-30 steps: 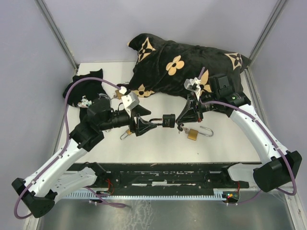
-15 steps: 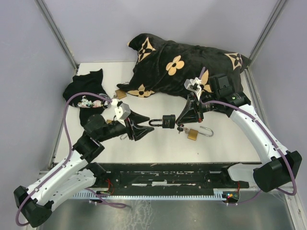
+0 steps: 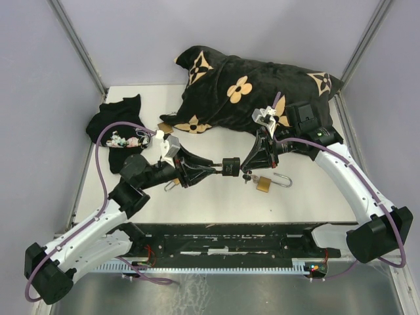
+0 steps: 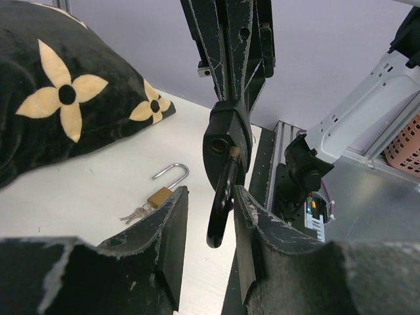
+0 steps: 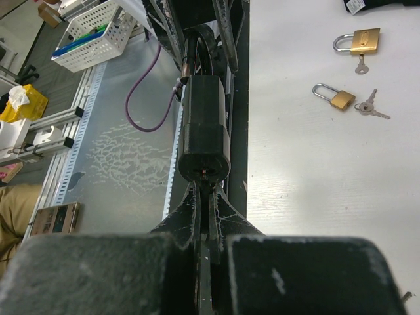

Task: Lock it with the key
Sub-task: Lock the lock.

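Observation:
A black padlock [image 3: 230,166] hangs in the air between my two grippers, above the white table [image 3: 216,203]. My right gripper [image 3: 248,169] is shut on a key [image 5: 211,197] that sits in the padlock's keyhole [image 5: 205,172]. My left gripper [image 3: 211,168] is open, its fingers [image 4: 172,226] on either side of the black shackle [image 4: 220,210]. There is a gap on one side, and the shackle lies close to the other finger. The padlock body also shows in the left wrist view [image 4: 223,141] and in the right wrist view [image 5: 205,125].
A brass padlock with an open shackle and keys [image 3: 264,184] lies on the table just under my right gripper. Two more brass padlocks [image 5: 357,41] [image 5: 335,98] lie near my left arm. A black flowered pillow [image 3: 249,92] fills the back. A black cloth [image 3: 115,125] lies at the back left.
My left gripper partly closed. Its fingers now straddle the shackle. The right gripper and padlock stayed still.

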Controlling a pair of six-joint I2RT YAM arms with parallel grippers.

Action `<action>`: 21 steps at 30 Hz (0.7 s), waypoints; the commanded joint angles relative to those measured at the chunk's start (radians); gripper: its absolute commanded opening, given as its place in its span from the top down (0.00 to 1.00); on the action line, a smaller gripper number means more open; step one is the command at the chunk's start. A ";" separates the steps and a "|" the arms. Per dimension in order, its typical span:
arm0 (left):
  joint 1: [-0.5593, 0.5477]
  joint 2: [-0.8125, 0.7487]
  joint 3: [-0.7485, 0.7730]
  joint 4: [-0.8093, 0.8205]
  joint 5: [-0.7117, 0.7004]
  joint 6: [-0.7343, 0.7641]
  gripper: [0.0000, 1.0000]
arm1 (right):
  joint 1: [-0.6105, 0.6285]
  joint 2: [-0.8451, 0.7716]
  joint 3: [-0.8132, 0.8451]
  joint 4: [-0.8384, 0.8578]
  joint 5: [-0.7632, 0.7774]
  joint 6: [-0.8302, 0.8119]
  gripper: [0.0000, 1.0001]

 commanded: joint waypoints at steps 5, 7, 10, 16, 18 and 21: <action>0.011 -0.028 -0.003 0.013 0.045 -0.014 0.61 | 0.004 -0.028 0.053 0.026 -0.101 -0.021 0.98; 0.013 -0.021 -0.001 0.017 0.062 -0.018 0.66 | 0.004 -0.027 0.054 0.027 -0.101 -0.022 0.98; 0.014 0.003 0.004 0.039 0.094 -0.039 0.73 | 0.004 -0.027 0.054 0.026 -0.100 -0.023 0.98; 0.014 0.035 0.010 0.065 0.135 -0.059 0.83 | 0.003 -0.025 0.052 0.026 -0.092 -0.023 0.98; 0.016 0.034 0.008 0.069 0.135 -0.063 0.94 | 0.003 -0.025 0.052 0.026 -0.091 -0.022 0.98; 0.017 0.029 -0.001 0.095 0.147 -0.084 0.97 | 0.004 -0.021 0.052 0.035 -0.087 -0.014 0.98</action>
